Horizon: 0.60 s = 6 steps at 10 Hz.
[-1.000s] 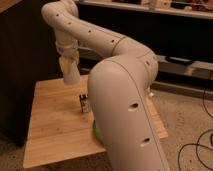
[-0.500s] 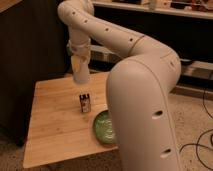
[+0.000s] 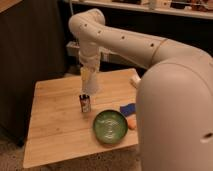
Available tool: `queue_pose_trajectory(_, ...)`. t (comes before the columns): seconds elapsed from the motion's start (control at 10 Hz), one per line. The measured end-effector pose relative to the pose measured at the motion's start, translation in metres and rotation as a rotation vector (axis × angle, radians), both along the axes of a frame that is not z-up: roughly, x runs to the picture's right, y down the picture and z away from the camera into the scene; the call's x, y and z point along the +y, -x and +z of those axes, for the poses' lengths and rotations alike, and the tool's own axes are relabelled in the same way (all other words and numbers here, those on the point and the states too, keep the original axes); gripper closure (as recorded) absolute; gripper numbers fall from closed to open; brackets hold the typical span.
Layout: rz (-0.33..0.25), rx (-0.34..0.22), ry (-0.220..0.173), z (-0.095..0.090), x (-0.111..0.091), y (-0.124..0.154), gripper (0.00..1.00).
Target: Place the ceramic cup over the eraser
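The eraser (image 3: 85, 103), a small dark upright block with pale markings, stands near the middle of the wooden table (image 3: 55, 125). My gripper (image 3: 89, 82) hangs from the arm just above and slightly behind the eraser. It is shut on the ceramic cup (image 3: 91, 84), a small white tapered cup held above the table. The cup's lower edge is close over the eraser's top, and I cannot tell whether they touch.
A round green bowl (image 3: 110, 126) sits at the front right of the table. A flat blue object (image 3: 127, 108) and a small orange item (image 3: 131, 123) lie beside it. A pale object (image 3: 135, 79) lies at the back right. My large white arm body fills the right side.
The gripper with the cup has moved right and down, from above the table's back left to just over the eraser. The arm body has shifted to the right.
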<state>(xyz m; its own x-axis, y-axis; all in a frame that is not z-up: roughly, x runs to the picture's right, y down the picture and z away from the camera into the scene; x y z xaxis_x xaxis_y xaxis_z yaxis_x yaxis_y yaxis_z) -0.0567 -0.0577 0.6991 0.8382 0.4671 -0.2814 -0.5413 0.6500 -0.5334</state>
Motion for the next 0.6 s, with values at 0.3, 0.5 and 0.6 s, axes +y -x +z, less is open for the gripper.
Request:
queue_pose_trajectory(0.3,0.031,-0.077,0.052,0.005,0.026,0.007,1.0)
queue_pose_trajectory(0.5,0.055,-0.12,0.034,0.0,0.021,0.017,1.0)
queue_pose_trajectory(0.6,0.056,-0.131,0.024,-0.002,0.019,0.022,1.0)
